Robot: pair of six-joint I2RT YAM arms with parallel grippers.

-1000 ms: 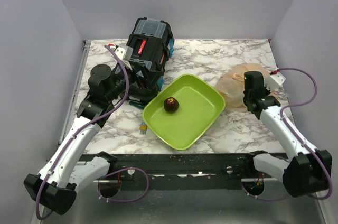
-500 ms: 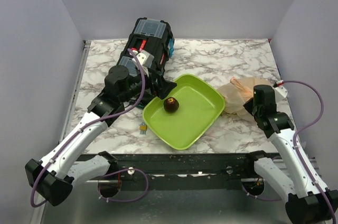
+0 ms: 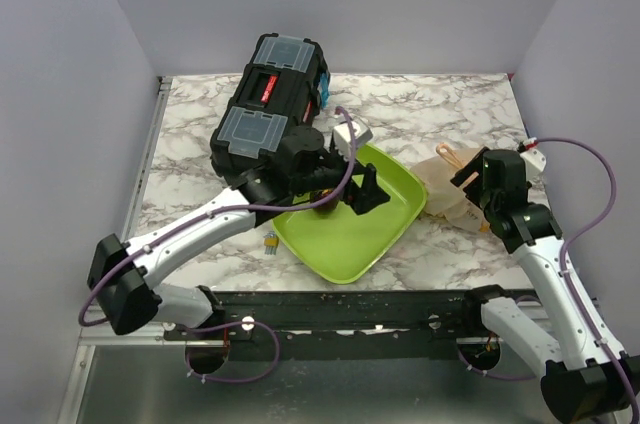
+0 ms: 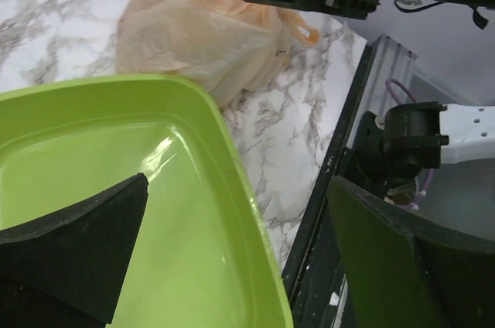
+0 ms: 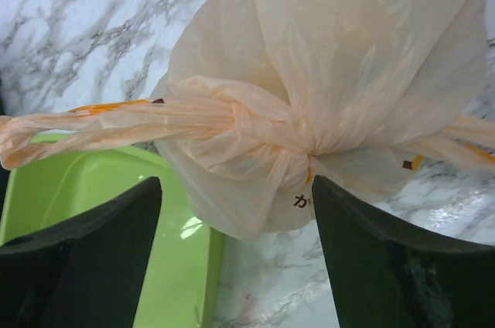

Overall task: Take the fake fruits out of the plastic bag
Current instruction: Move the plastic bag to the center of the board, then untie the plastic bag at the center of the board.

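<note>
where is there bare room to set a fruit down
Widest bare marble: back right, bordered by the black plastic toolbox, lime-green square tray and peach translucent plastic bag. Another strip: left of the toolbox to the marble's edge. Crowded: over the tray, where the left hand hangs, and at the bag, where the right hand sits.

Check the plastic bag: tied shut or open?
Tied shut. In the right wrist view the plastic bag is gathered into a knot at its neck, and no opening shows.

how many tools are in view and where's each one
2. The left tool, open, is over the green tray; the right tool, open, straddles the plastic bag's knotted top. None appears hidden.
</note>
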